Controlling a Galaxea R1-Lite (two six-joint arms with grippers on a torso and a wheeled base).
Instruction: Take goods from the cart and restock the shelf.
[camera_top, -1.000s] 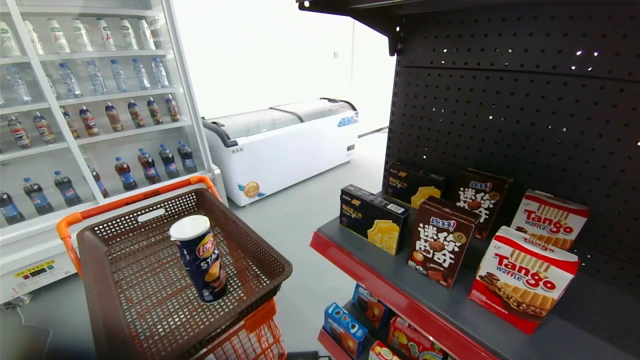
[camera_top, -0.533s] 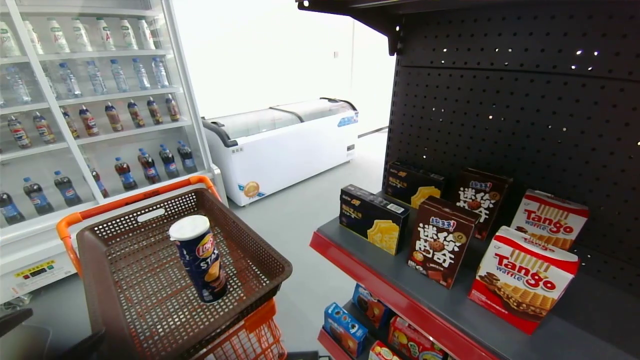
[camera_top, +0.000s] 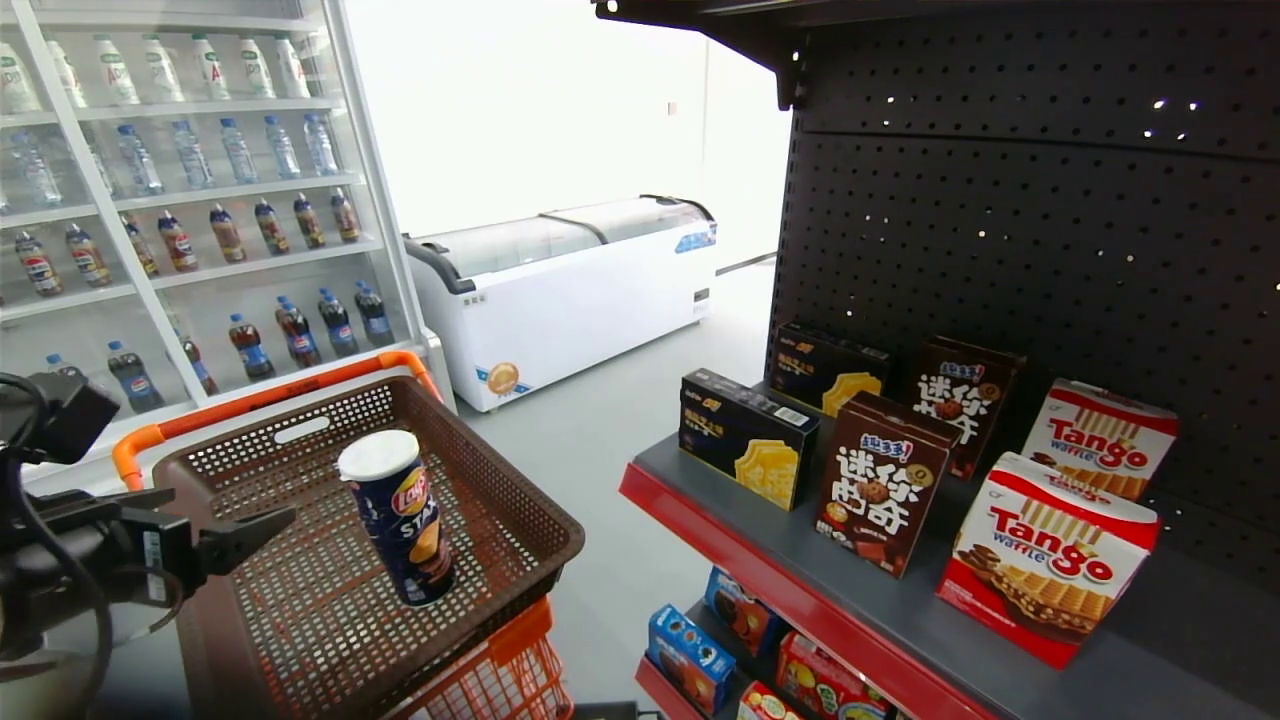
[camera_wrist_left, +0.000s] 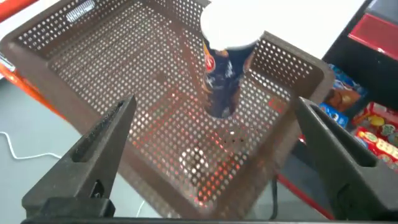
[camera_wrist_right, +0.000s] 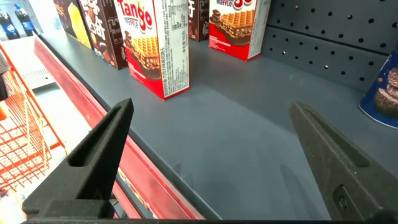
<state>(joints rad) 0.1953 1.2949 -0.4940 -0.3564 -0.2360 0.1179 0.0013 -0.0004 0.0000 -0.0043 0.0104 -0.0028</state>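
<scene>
You see chip can standing in brown cart basket. Your left gripper hangs over basket, jaws wide apart, holding nothing. Your right gripper over gray shelf, near wafer box, jaws wide apart, holding nothing.

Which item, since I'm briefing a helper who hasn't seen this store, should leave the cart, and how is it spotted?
Left of the snack shelf stands the orange cart with a brown perforated basket. Upright inside is a dark blue chip canister with a white lid, the basket's only item.
</scene>
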